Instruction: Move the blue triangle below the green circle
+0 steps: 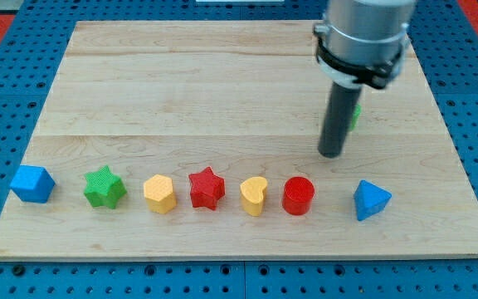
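Note:
The blue triangle (pixel 371 200) lies near the board's bottom edge at the view's right. The green circle (pixel 355 115) is mostly hidden behind my rod; only a green sliver shows at the rod's right side. My tip (pixel 331 154) rests on the board just below and left of that green sliver, above the red cylinder and up-left of the blue triangle, apart from both.
A row runs along the bottom of the wooden board (pixel 222 83): blue cube (pixel 32 183), green star (pixel 104 188), orange hexagon (pixel 159 193), red star (pixel 207 188), yellow heart (pixel 255 196), red cylinder (pixel 298 196). Blue pegboard surrounds the board.

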You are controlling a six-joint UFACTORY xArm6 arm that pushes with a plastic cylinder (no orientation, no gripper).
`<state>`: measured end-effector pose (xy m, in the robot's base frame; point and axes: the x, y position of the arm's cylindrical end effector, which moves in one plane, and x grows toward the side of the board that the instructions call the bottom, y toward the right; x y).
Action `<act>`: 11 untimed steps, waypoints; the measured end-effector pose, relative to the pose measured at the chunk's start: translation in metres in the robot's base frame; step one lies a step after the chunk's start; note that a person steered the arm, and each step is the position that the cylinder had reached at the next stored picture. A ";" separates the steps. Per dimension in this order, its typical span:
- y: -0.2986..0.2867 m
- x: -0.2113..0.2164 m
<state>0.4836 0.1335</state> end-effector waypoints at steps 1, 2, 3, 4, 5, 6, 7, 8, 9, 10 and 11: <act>0.073 0.011; 0.085 0.069; 0.085 0.078; 0.083 0.078; 0.080 0.078; 0.072 0.080; 0.057 0.098; 0.040 0.106; 0.011 0.104; 0.017 0.072; 0.030 0.047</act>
<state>0.5309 0.1636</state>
